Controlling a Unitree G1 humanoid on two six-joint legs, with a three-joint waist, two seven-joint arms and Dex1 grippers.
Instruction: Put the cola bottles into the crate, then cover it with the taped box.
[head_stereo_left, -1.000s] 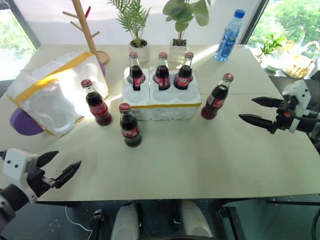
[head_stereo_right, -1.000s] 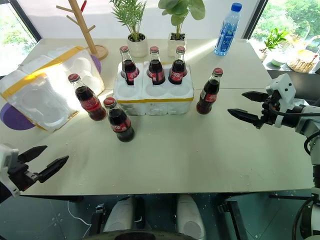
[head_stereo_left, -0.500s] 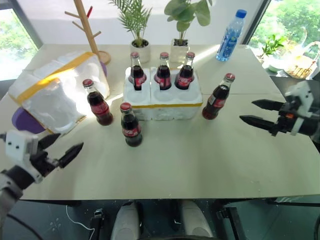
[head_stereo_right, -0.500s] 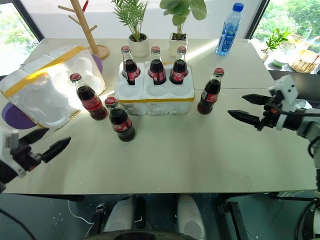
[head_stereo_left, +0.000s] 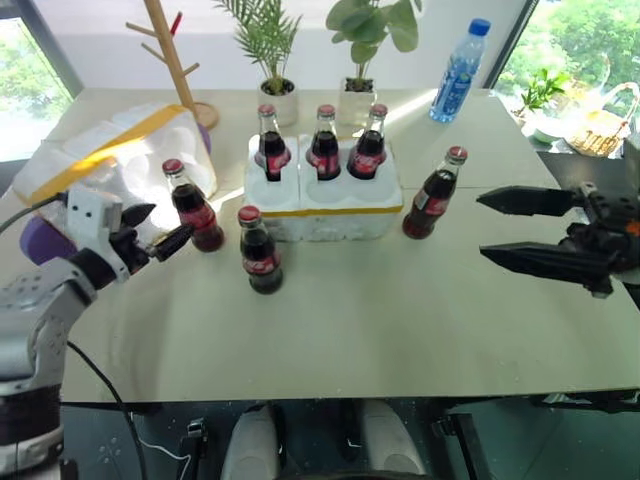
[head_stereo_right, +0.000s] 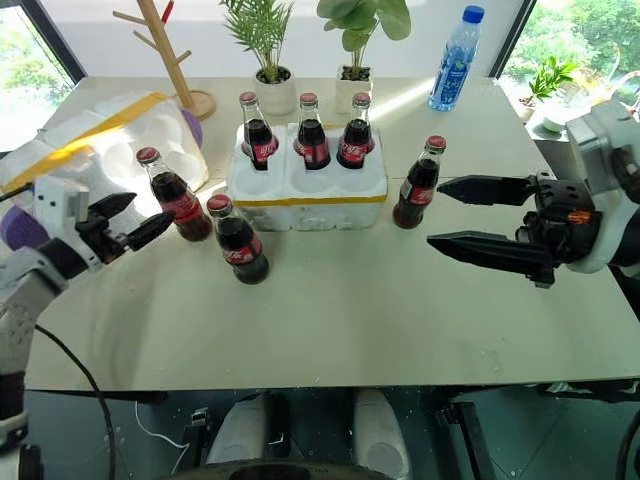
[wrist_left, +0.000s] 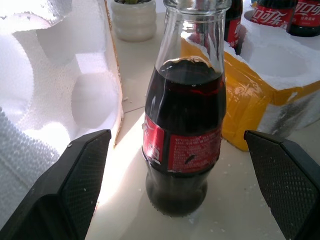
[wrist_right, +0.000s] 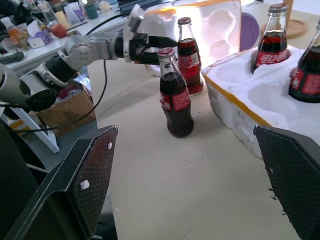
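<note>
Both grippers spread, nothing held; three cola bottles seated, three loose.

From my left: taped box (head_stereo_left: 105, 185) on its side at the table's left; my left gripper (head_stereo_left: 157, 229) fingers apart, just beside a cola bottle (head_stereo_left: 188, 205), another bottle (head_stereo_left: 259, 251) nearer me. Crate (head_stereo_left: 325, 195) centre with three bottles in its far holes. Fourth loose bottle (head_stereo_left: 435, 192) beside it, then my right gripper (head_stereo_left: 500, 228), wide apart.

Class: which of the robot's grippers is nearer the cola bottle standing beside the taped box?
Left. The left gripper is open right beside that cola bottle, which stands between its fingers in the wrist view. The right gripper is across the table, past the crate.
</note>
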